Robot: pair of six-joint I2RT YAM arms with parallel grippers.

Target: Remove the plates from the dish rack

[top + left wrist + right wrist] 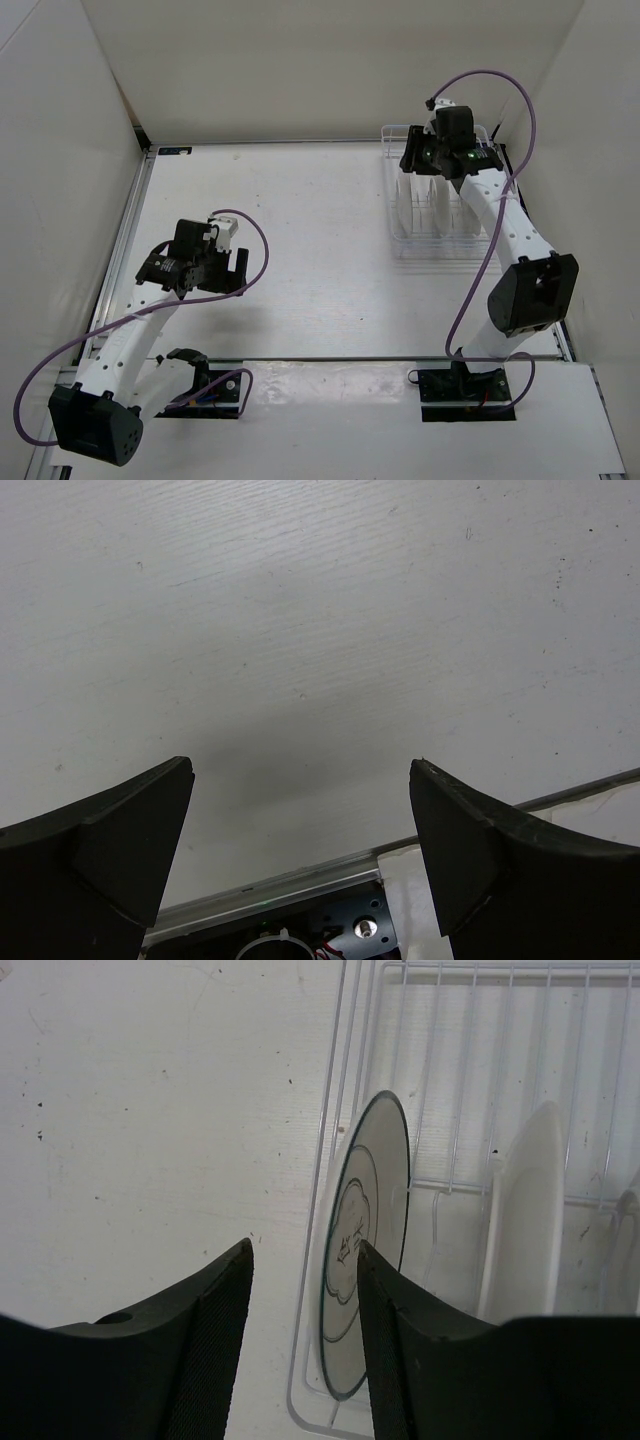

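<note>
The white wire dish rack (pixel 395 235) stands at the back right of the table, with white plates (pixel 410 205) on edge in it. In the right wrist view a plate with a dark green rim (pixel 365 1210) stands in the rack's (pixel 470 1060) leftmost slot, and a plain white plate (pixel 525 1220) stands one slot to the right. My right gripper (pixel 305 1260) is open above the rack's left side; its right finger (pixel 410 1350) overlaps the green-rimmed plate and nothing is between the jaws. It also shows in the top view (pixel 415 160). My left gripper (pixel 235 278) is open and empty over bare table (pixel 300 780).
White walls enclose the table on the left, back and right, and the rack sits close to the right wall. A third pale dish edge (pixel 628 1230) shows at the far right of the rack. The left arm's base mount (pixel 340 935) lies just below the left gripper.
</note>
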